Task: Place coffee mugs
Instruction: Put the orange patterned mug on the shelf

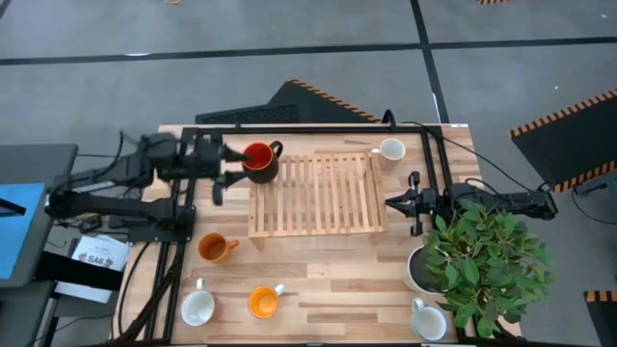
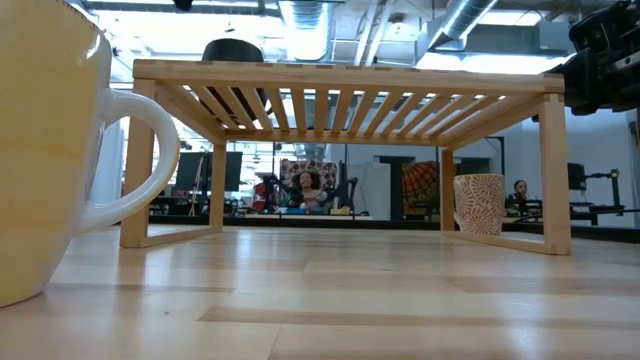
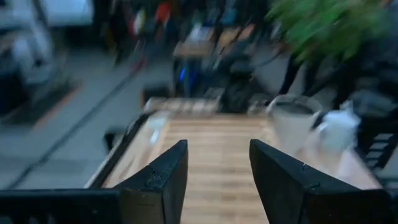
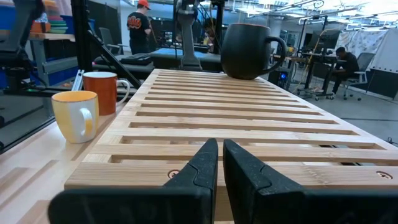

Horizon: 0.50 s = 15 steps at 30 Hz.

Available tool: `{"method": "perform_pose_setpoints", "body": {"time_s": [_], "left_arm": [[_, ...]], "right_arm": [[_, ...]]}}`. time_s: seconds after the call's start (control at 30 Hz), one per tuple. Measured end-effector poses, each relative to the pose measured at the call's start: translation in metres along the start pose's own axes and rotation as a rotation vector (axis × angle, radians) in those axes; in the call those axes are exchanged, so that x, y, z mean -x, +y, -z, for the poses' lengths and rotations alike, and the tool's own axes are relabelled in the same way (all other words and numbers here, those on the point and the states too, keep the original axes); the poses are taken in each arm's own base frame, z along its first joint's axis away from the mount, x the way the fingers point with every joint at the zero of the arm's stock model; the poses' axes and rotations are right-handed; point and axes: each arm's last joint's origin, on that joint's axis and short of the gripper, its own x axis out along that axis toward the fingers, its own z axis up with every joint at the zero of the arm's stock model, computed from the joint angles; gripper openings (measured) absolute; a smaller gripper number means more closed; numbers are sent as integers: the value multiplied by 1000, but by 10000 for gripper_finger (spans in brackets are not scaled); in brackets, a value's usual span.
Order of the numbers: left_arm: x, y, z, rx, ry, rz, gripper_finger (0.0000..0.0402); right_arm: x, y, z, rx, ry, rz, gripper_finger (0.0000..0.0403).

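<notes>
The dark mug with the red inside (image 1: pixel 260 161) stands upright by its base on the far left corner of the wooden slatted rack (image 1: pixel 316 196); the right wrist view shows this dark mug (image 4: pixel 249 50) too. My left gripper (image 1: pixel 229 169) is open just left of it and touches nothing; in its own blurred view the left gripper (image 3: pixel 217 162) has bare rack between its fingers. My right gripper (image 1: pixel 397 204) hovers shut at the rack's right edge, seen also as the right gripper (image 4: pixel 221 155). Two orange mugs (image 1: pixel 214 248) (image 1: pixel 262 302) and three pale mugs (image 1: pixel 198 308) (image 1: pixel 427 321) (image 1: pixel 390 150) stand on the table.
A white plant pot (image 1: pixel 416 270) with a leafy plant (image 1: pixel 487 265) stands at the table's right, near my right arm. A black frame (image 1: pixel 318 127) runs along the far and side edges. Most of the rack top is bare slats. In the low view a pale mug (image 2: pixel 60 150) fills the left.
</notes>
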Motion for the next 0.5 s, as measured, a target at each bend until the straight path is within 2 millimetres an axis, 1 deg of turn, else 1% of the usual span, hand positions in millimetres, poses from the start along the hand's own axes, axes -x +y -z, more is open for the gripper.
{"method": "perform_pose_setpoints", "body": {"time_s": [0.13,0.23,0.33,0.5], "left_arm": [[18,-4,28,-38,-150,35,158],[28,-5,43,-71,-244,33,158],[39,-6,48,-84,-322,27,158],[49,-6,47,-78,-350,25,158]], "right_arm": [[0,0,0,0,0,0,53],[0,0,0,0,0,0,53],[0,0,0,0,0,0,53],[0,0,0,0,0,0,53]]}}
